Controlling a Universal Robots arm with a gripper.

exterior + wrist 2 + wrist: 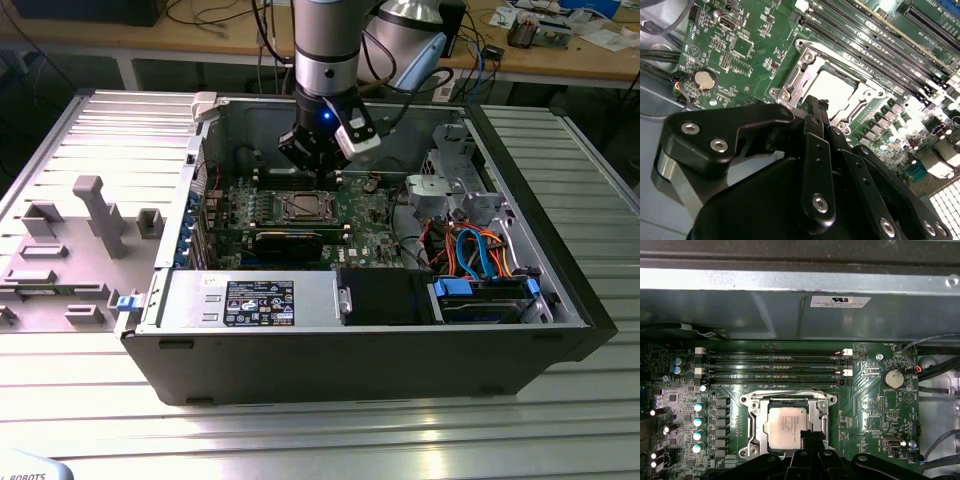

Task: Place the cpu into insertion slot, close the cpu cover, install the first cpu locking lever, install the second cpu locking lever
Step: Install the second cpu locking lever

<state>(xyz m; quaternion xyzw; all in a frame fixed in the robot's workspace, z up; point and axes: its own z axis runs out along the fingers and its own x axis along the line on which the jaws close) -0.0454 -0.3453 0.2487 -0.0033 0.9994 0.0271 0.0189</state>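
Second wrist view: the pincer [812, 107] hangs just over the near edge of the socket, fingers drawn together on nothing I can see.

From the fingertips outward, the cpu [835, 90] already lies flat in the insertion slot [790, 426], low centre in the first wrist view, with the cpu cover [788, 401] seemingly down around it. My worry: those tips, so close to the frame, could scrape the chip or catch the memory slots [775, 365] above if the arm drifts.

Ribbed metal table [330, 440], open computer case [380, 350], grey fixture tray [70, 270]
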